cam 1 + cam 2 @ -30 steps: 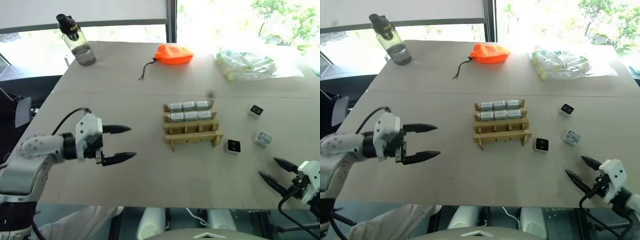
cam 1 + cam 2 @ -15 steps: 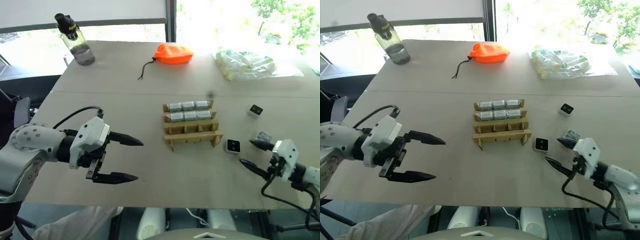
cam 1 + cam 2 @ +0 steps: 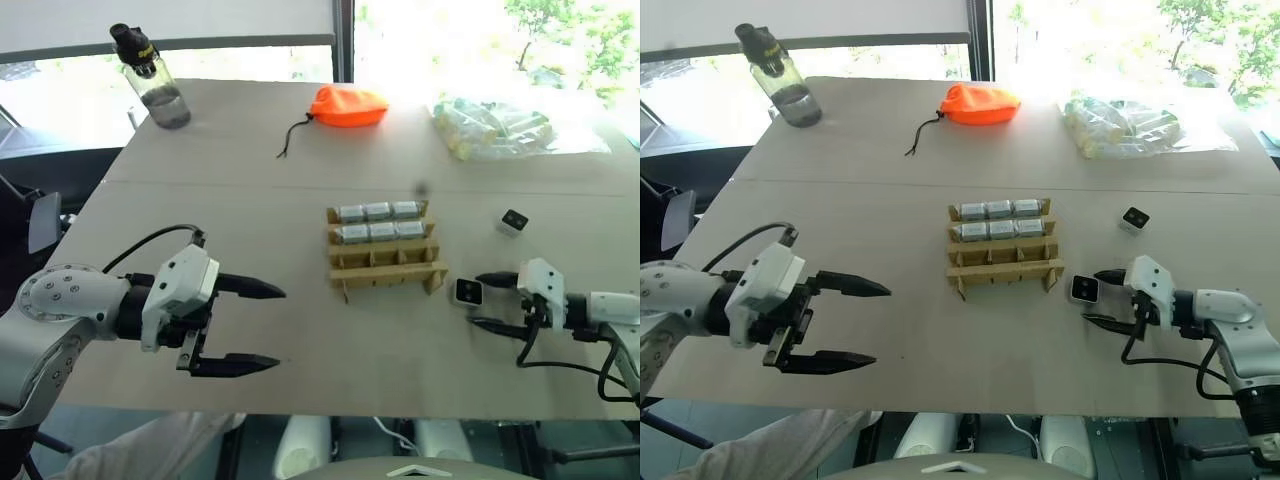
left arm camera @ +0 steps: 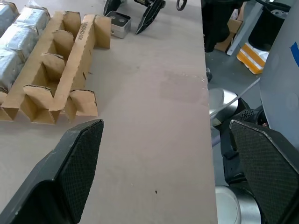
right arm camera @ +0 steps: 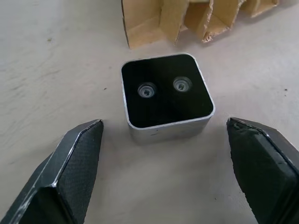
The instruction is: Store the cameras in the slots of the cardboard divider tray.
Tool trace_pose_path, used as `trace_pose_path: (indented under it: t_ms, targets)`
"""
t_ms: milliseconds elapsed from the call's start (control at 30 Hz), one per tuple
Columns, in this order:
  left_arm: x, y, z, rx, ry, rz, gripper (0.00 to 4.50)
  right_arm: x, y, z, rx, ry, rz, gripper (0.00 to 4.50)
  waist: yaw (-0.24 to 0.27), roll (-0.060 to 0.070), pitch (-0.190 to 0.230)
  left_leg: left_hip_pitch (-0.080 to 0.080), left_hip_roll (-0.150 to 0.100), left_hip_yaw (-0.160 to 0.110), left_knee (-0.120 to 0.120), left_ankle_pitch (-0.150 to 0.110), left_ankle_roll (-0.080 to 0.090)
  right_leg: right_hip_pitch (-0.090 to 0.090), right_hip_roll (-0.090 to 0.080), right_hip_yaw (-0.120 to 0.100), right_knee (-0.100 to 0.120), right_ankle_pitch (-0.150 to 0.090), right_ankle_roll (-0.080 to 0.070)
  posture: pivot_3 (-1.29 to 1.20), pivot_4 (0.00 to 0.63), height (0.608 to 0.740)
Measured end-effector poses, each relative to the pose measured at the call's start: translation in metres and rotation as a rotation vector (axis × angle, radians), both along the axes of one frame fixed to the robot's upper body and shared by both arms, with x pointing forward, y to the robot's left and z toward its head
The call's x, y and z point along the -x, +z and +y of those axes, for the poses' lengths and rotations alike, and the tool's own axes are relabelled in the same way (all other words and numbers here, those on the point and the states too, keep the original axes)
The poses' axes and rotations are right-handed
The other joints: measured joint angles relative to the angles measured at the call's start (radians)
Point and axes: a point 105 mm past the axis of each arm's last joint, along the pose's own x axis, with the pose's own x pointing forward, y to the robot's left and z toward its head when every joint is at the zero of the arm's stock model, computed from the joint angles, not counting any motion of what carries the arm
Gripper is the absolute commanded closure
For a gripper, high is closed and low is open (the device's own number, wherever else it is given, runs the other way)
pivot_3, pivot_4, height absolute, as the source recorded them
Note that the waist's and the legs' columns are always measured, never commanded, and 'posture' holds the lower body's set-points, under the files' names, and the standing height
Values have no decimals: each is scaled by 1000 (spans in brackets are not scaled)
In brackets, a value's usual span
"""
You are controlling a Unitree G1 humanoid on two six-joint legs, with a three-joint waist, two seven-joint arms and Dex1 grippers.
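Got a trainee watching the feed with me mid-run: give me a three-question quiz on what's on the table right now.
1. True or false: the right gripper is shut on a camera.
2. How many rows of the cardboard divider tray hold cameras?
3. Which thing lies at the far side of the table, between the water bottle and the clear plastic bag? A) a second tray B) an orange pouch C) a mug

Key
1. False: its fingers stand open on either side of the loose camera by the tray's corner, apart from it.
2. Two: the far two rows are filled, the near row is open.
3. B, the orange pouch.
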Motion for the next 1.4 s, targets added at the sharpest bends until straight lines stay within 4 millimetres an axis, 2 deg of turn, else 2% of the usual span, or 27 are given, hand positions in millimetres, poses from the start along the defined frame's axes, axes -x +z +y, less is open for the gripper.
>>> trace_pose_path:
  t_ms: [133,167,400,500,567,633,800,867,967,1000,1133,1167,1267,1300,1400]
  targets:
    - [1,2,-1,0,-2,-11,0,-3,5,5,-5,37,-8,2556,0,0,0,0,0,0,0,0,0,0,0,0,0,0,0,0,150,726]
    - [0,2,-1,0,-1,-11,0,-4,6,6,-7,39,-12,2689,1,0,0,0,0,0,0,0,0,0,0,0,0,0,0,0,150,726]
    - [0,2,-1,0,2,-12,0,-2,4,7,-22,35,5,2689,1,0,0,0,0,0,0,0,0,0,0,0,0,0,0,0,150,726]
    - [-1,3,-2,1,0,-14,0,0,9,3,-6,20,6,2689,1,1,1,0,0,0,0,0,0,0,0,0,0,0,0,0,150,726]
    - [-3,8,-4,12,-3,-23,0,-7,29,6,-28,-4,-55,2689,0,0,1,0,0,0,1,0,0,0,0,0,0,0,0,0,150,726]
    - [-6,15,-8,34,-15,-36,0,-16,50,18,-59,3,-138,2689,-5,0,1,1,0,1,1,1,-1,0,0,1,1,0,0,0,150,726]
    - [-23,24,-17,79,36,-37,0,-30,101,57,-81,82,-370,2689,-1,0,2,0,0,-1,0,1,-2,0,1,0,1,0,0,0,150,726]
    - [-32,27,-17,103,88,0,0,-35,110,76,-25,130,-491,2689,-1,-2,3,-1,0,-1,0,1,-2,-1,1,0,1,0,0,0,150,726]
    - [-33,26,-18,129,100,49,0,-43,112,87,67,161,-615,2689,-1,-3,4,-2,-1,0,0,1,-2,-2,0,0,0,0,0,0,150,726]
    - [-39,27,-19,153,121,56,0,-49,113,95,125,192,-709,2689,0,-3,4,-2,-1,0,1,1,-2,-2,-1,-1,1,0,0,0,150,726]
    - [-62,27,-19,190,212,44,0,-54,116,109,241,279,-899,2689,1,-4,4,-2,-2,-1,1,2,-3,-2,0,-1,2,0,0,0,150,726]
    - [-74,26,-24,209,250,43,0,-55,119,117,309,340,-1017,2689,1,-5,5,-2,-2,-1,1,2,-3,-2,0,-1,2,0,0,0,150,726]
    - [-84,21,-32,217,276,58,0,-52,118,124,356,395,-1128,2689,0,-5,5,-2,-1,-1,1,2,-3,-2,0,-1,2,0,0,0,150,726]
    - [-94,21,-38,225,298,56,0,-52,115,129,381,424,-1180,2689,1,-6,5,-3,-2,0,1,2,-3,-2,0,-2,2,0,0,0,150,726]
    - [-107,19,-48,219,312,54,0,-46,110,145,394,495,-1266,2689,-3,-7,6,-3,-2,0,1,2,-4,-2,0,-1,2,0,0,0,150,726]
